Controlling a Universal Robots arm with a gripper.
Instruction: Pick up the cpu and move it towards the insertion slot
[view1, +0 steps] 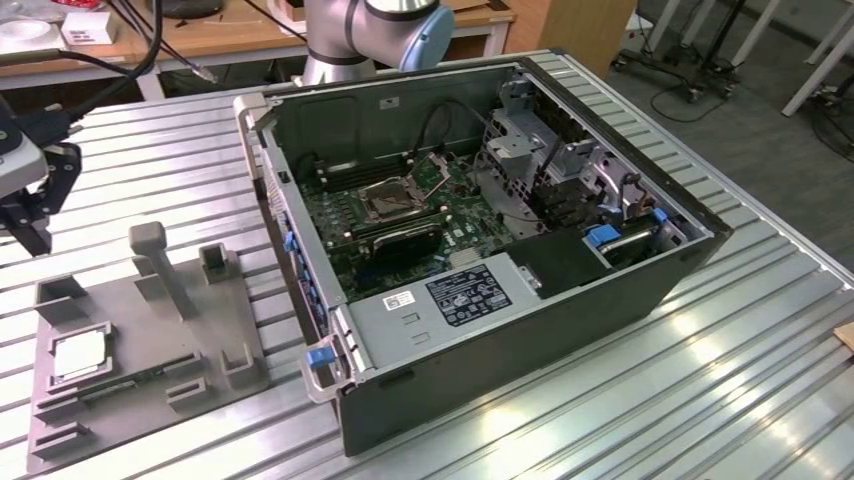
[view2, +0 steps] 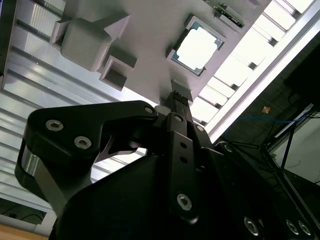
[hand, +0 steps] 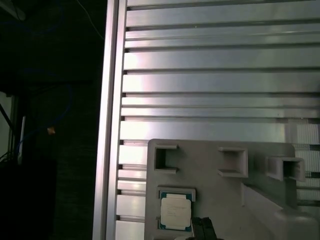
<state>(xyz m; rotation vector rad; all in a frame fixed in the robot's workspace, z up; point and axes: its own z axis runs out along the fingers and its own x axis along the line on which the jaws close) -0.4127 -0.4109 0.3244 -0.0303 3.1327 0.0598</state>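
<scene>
Cpu (view1: 78, 355) sits in 1 tray (view1: 134, 330) pocket
We see the gripper (view1: 30, 235) hovering above the tray, released or clenched we cannot tell; the insertion slot (view1: 391, 197) lies well apart inside the open case (view1: 534, 340).

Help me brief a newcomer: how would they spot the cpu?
At the exterior view's left, beside the computer case, lies a grey tray. The cpu sits flat in its square pocket: silvery and square, unlike the thin green memory stick nearby.

no legible text, case label (view1: 467, 292) unreadable
</scene>
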